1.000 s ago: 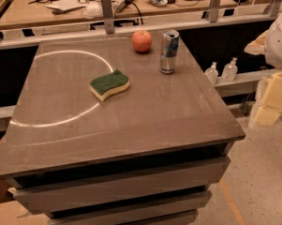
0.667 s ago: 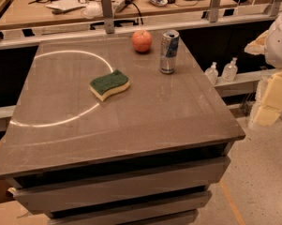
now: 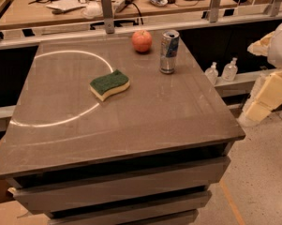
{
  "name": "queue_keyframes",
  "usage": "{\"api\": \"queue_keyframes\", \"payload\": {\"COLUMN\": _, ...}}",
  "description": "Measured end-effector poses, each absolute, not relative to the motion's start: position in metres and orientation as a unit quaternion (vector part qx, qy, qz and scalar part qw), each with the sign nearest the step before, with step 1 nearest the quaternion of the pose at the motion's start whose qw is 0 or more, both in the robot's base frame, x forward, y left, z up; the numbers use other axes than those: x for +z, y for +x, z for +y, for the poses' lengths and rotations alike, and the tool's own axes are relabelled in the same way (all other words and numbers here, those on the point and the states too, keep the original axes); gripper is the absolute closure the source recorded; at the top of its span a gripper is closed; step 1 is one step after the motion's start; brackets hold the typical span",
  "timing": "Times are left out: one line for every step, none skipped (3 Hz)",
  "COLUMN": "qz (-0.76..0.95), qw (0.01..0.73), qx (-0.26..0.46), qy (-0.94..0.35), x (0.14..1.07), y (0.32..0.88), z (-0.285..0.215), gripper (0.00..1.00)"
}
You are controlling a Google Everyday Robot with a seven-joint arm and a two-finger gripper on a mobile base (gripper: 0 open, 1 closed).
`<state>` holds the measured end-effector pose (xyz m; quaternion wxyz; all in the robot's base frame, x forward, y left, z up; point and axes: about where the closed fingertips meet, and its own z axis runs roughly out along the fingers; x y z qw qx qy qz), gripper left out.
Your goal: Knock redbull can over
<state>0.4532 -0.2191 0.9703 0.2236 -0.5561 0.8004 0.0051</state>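
The redbull can (image 3: pixel 169 51) stands upright near the far right of the grey table (image 3: pixel 145 121); it is silver and blue with a shiny top. A red apple (image 3: pixel 142 41) sits just left of it, a little farther back. My gripper (image 3: pixel 268 96) shows as cream-coloured parts at the right edge of the view. It is off the table's right side, well away from the can and higher than the tabletop.
A green and yellow sponge (image 3: pixel 109 84) lies mid-table, left of the can. A metal rail (image 3: pixel 131 25) runs behind the table, with a cluttered desk (image 3: pixel 84 3) beyond. Two small bottles (image 3: pixel 221 71) stand on a ledge to the right.
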Motion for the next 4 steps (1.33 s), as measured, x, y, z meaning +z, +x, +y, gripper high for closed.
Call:
{"api": "queue_keyframes", "payload": {"qz": 0.827, "qw": 0.294, "qx": 0.054, "qy": -0.476, "x": 0.952, "y": 0.461, "z": -0.228, "gripper": 0.00}}
{"api": "queue_keyframes", "payload": {"qz": 0.832, "qw": 0.357, "qx": 0.088, "qy": -0.415, "x": 0.930, "y": 0.472, "z": -0.234, "gripper": 0.00}}
{"api": "queue_keyframes", "payload": {"qz": 0.815, "qw": 0.418, "qx": 0.108, "qy": -0.387, "x": 0.908, "y": 0.491, "z": -0.227, "gripper": 0.00}}
{"api": "queue_keyframes", "payload": {"qz": 0.780, "qw": 0.508, "qx": 0.090, "qy": -0.355, "x": 0.913, "y": 0.539, "z": -0.225, "gripper": 0.00}}
